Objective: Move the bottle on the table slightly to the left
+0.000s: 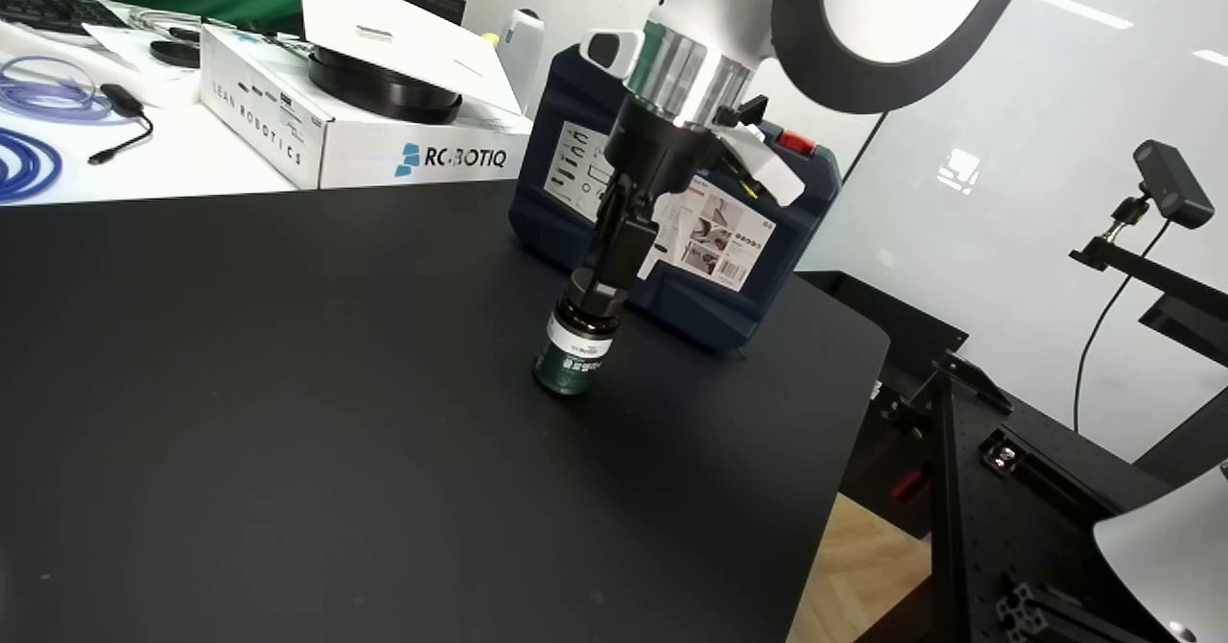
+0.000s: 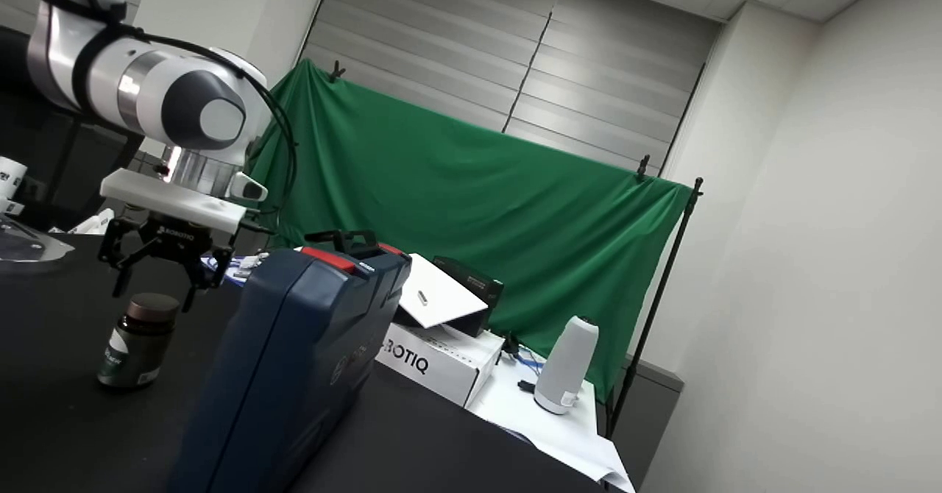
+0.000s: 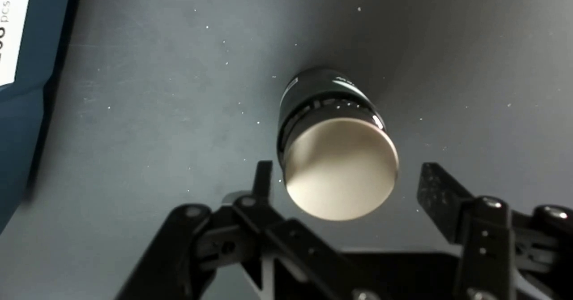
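The bottle stands upright on the matte black table (image 1: 288,384). It is a small dark jar with a brown cap, a pale band and a green label, and it shows in both exterior views (image 1: 573,355) (image 2: 136,349). In the wrist view the bottle (image 3: 338,143) is seen from above, its round cap lit pale. My gripper (image 3: 347,165) is open, with one finger on each side of the cap and a gap on both sides. In an exterior view the gripper (image 2: 154,294) has its fingertips about level with the cap top. In an exterior view the gripper (image 1: 597,293) hides part of the cap.
A blue tool case (image 1: 662,302) stands on the table close to the bottle, and shows large in an exterior view (image 2: 294,346) and at the wrist view's left edge (image 3: 27,130). A white Robotiq box (image 1: 384,154) sits on a white surface beyond the table edge.
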